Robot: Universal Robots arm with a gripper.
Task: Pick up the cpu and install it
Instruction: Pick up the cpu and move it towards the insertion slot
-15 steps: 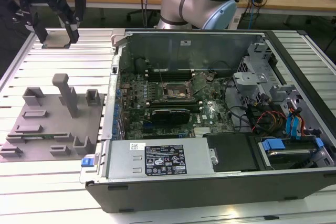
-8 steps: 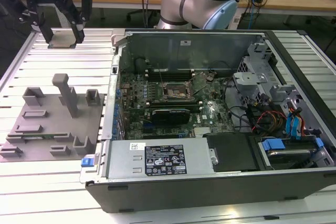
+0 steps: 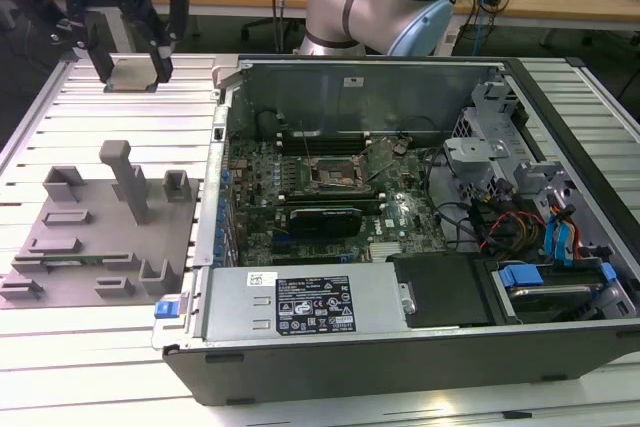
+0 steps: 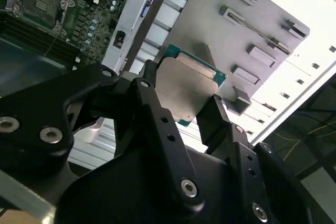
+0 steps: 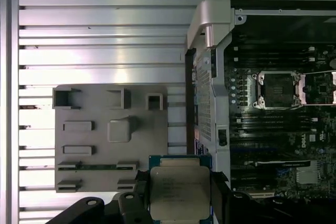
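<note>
Robot gripper (image 3: 131, 75) clamped on the cpu (image 5: 180, 192) by its edges, lifted seemingly above the grey fixture tray (image 3: 100, 237) beside the open computer case (image 3: 350, 92); the carry step, calling for squaring it with the open socket (image 5: 276, 88).

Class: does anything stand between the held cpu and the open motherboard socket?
The hand holds the cpu over the slatted table, outside the computer case; its side wall stands between it and the socket. Nothing visible covers the socket.
</note>
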